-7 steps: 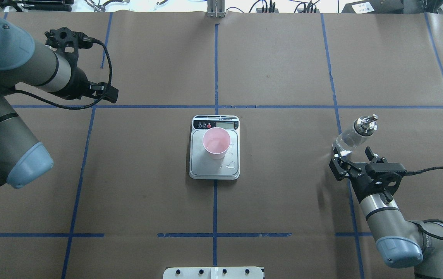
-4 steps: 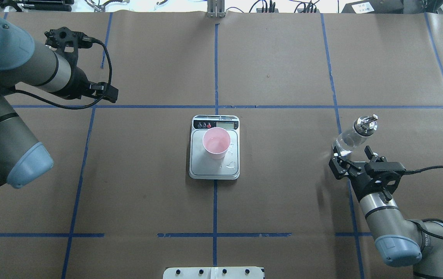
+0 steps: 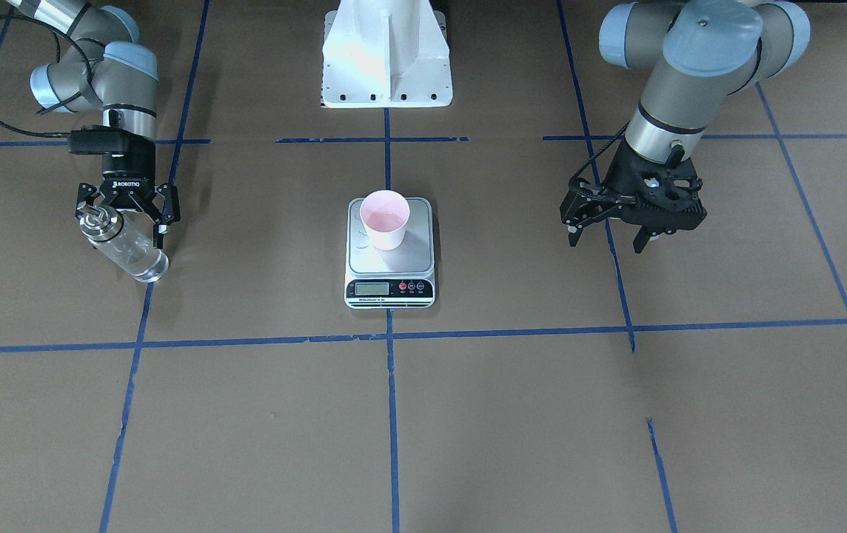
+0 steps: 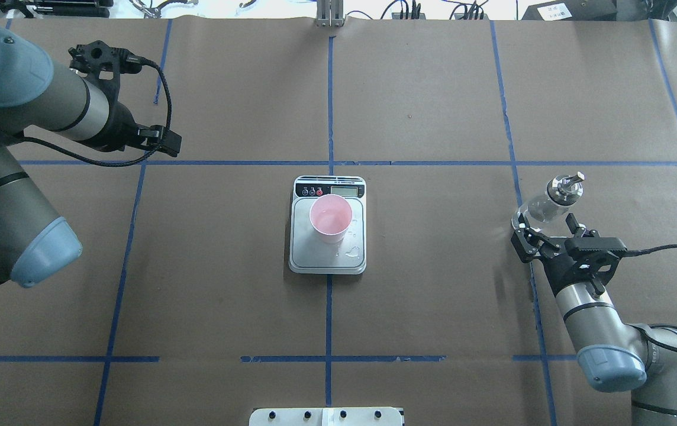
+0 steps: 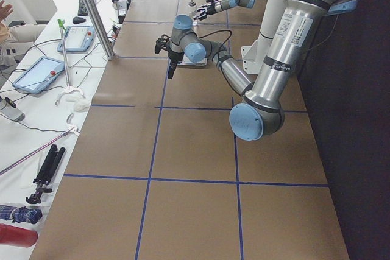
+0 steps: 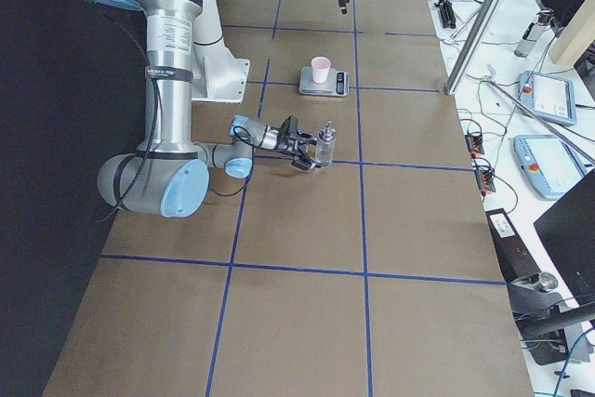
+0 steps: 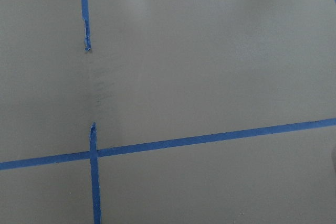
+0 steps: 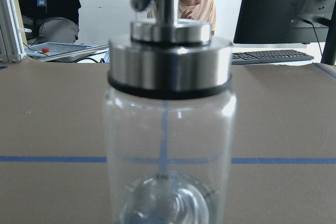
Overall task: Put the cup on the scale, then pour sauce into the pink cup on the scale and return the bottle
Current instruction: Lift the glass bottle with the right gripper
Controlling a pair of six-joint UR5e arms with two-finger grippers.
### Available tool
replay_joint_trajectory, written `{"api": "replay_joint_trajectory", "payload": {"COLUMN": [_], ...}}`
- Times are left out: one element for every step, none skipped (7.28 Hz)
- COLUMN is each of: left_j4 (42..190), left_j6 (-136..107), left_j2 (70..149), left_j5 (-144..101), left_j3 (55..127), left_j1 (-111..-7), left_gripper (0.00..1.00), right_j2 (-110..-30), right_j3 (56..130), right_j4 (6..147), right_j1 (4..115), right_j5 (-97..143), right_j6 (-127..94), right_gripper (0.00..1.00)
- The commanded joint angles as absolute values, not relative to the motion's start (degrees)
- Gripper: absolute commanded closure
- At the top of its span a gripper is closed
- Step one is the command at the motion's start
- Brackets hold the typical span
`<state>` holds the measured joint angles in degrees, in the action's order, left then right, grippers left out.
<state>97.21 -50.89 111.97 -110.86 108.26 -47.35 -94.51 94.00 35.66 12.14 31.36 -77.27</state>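
Note:
The pink cup stands upright on the scale at the table's middle, with a little liquid in it; it also shows in the front view. Drops lie on the scale's plate. The clear bottle stands upright on the table at the right, with its silver collar and spout on top, and fills the right wrist view. My right gripper is open close behind the bottle, its jaws spread wider than the bottle. My left gripper is open and empty, held above the table's left part.
The white robot base stands at the table's near edge. Blue tape lines cross the brown paper. Operators, a keyboard and a monitor are beyond the far edge. Tablets and cables lie on the side bench.
My right arm has shifted a little to the right, with its open gripper still by the bottle. The bottle has shifted slightly to the right too; the cup, scale and left arm have not moved.

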Motion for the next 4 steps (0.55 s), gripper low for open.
{"api": "replay_joint_trajectory", "payload": {"left_j4": [97.2, 97.2, 97.2, 97.2], "left_j6": [-50.9, -50.9, -50.9, -50.9], "left_j2": [111.9, 111.9, 111.9, 111.9], "left_j5": [-110.8, -110.8, -110.8, -110.8], "left_j3": [108.3, 108.3, 108.3, 108.3], "left_j1": [-47.4, -47.4, -47.4, -47.4], "left_gripper": [0.00, 0.00, 0.00, 0.00], "right_j2": [-93.1, -92.8, -92.3, -90.9], "right_j3": [92.5, 92.3, 91.5, 90.5], "right_j4": [35.4, 35.5, 35.4, 35.4], "right_j1": [12.7, 12.9, 13.4, 14.0], "right_j5": [31.4, 31.4, 31.5, 31.5], "right_j6": [-77.2, -77.1, -77.1, -77.0], "right_gripper": [0.00, 0.00, 0.00, 0.00]}}
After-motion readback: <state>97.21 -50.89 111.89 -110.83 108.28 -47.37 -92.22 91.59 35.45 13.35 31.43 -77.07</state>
